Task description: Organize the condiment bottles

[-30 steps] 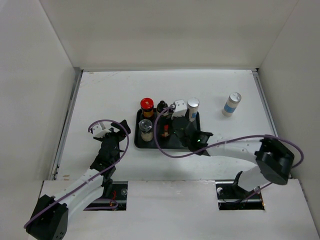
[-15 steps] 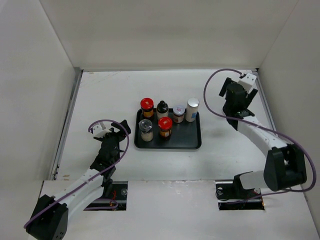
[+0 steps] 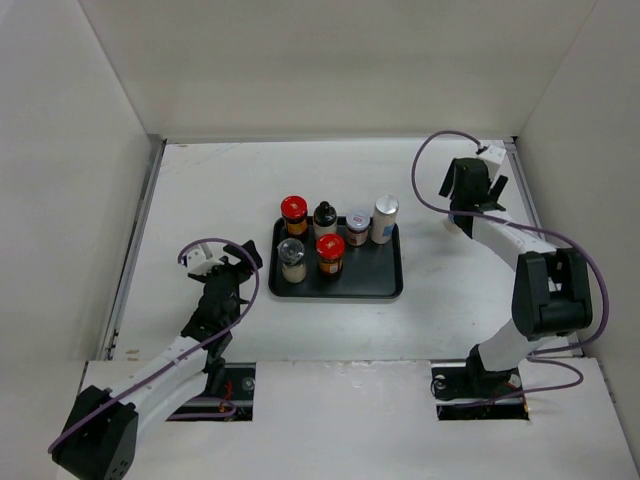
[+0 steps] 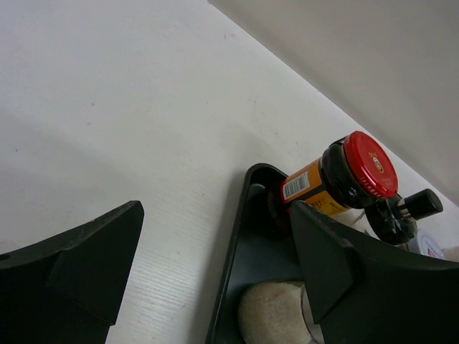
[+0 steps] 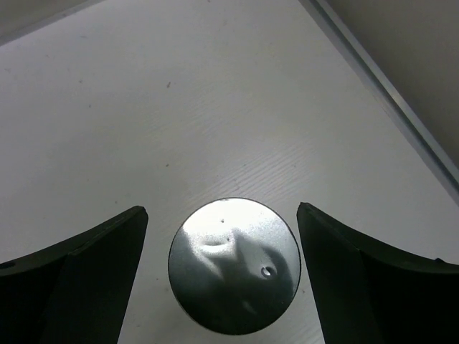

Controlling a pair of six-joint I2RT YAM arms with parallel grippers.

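Six condiment bottles (image 3: 330, 252) are standing in the tray (image 3: 385, 280). Right of the tray, we are poising our right pincer (image 5: 221, 215) wide open around the seventh bottle (image 5: 234, 265), not touching it. Our left pincer (image 4: 215, 215) is hanging wide open and empty, left of the tray.

Top view was bright & even, light from above; white table (image 3: 220, 190) slightly washed out, shadows faint. Right wrist pic: silver-capped bottle (image 5: 234, 265) had blotchy glare on its lid, focus sharp. Left wrist pic: red-capped dark jar (image 4: 344, 179) sharp, pale-lidded jar (image 4: 272, 315) at near edge blurry; table greyer in shade near left.
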